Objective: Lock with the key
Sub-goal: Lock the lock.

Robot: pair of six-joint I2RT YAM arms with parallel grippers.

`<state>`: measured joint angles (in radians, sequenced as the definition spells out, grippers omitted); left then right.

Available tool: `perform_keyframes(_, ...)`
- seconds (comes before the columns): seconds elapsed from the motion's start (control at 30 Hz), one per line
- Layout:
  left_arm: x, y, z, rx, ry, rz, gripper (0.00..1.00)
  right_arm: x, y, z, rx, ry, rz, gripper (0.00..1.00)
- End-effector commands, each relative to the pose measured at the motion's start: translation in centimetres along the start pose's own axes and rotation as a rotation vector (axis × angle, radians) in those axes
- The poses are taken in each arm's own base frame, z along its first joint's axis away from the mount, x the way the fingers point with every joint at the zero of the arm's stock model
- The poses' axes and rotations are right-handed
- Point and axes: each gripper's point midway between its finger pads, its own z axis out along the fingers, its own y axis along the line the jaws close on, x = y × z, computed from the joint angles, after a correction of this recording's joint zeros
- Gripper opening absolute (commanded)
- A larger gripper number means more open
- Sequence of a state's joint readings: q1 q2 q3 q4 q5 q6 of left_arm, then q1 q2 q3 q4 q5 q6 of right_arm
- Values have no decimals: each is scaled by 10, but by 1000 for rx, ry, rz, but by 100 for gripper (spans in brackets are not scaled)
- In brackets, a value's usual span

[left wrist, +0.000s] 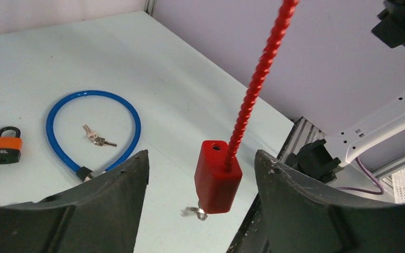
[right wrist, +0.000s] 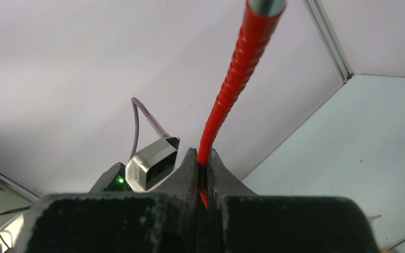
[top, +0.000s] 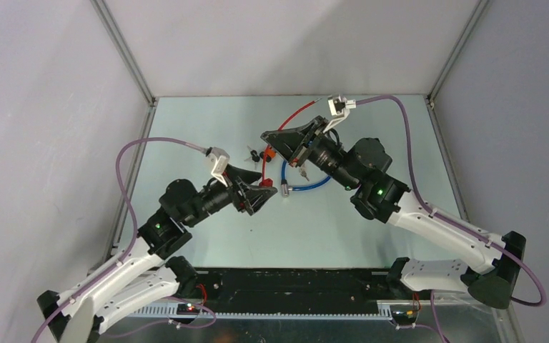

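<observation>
Top view: the right gripper (top: pixel 275 141) and left gripper (top: pixel 259 194) meet near the middle of the pale green table (top: pixel 343 221).

Left wrist: the jaws stand wide apart and grip nothing. The red block-shaped lock body (left wrist: pixel 218 175) hangs between them untouched, with a small metal key (left wrist: pixel 196 212) beneath it.

Right wrist: the jaws are clamped tight on the red ribbed cable (right wrist: pixel 227 89).

Red lock (left wrist: pixel 218 176) inside left claw (left wrist: pixel 200 158)
</observation>
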<state>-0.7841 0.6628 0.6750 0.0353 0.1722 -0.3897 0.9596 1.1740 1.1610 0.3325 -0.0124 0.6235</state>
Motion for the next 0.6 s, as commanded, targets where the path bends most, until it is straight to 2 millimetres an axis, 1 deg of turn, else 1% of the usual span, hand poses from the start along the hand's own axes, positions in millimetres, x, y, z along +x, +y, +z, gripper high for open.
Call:
perform_keyframes(0.0, -3, -2, 4, 24, -8, 34, 74, -35, 12, -7, -6, -111, 33, 0)
perform_keyframes(0.17, 1, -5, 7, 50, 9, 53, 59, -36, 11, -6, -7, -112, 54, 0)
perform_keyframes(0.2, 1, -4, 8, 47, 8, 54, 57, -35, 10, -6, -6, -110, 56, 0)
perform_keyframes(0.3, -1, -3, 7, 42, -2, 62, 46, -34, 8, -5, -4, -106, 60, 0)
perform_keyframes(0.33, -2, -3, 7, 40, -7, 64, 44, -35, 8, -5, -3, -108, 61, 0)
perform_keyframes(0.47, -8, -4, 5, 39, -24, 72, 19, -35, 7, -5, 0, -108, 63, 0)
perform_keyframes(0.5, -8, -4, 5, 38, -26, 74, 6, -35, 7, -5, 1, -108, 63, 0)
perform_keyframes(0.57, -11, -2, 4, 24, -38, 74, 1, -34, 5, -5, 7, -103, 61, 0)
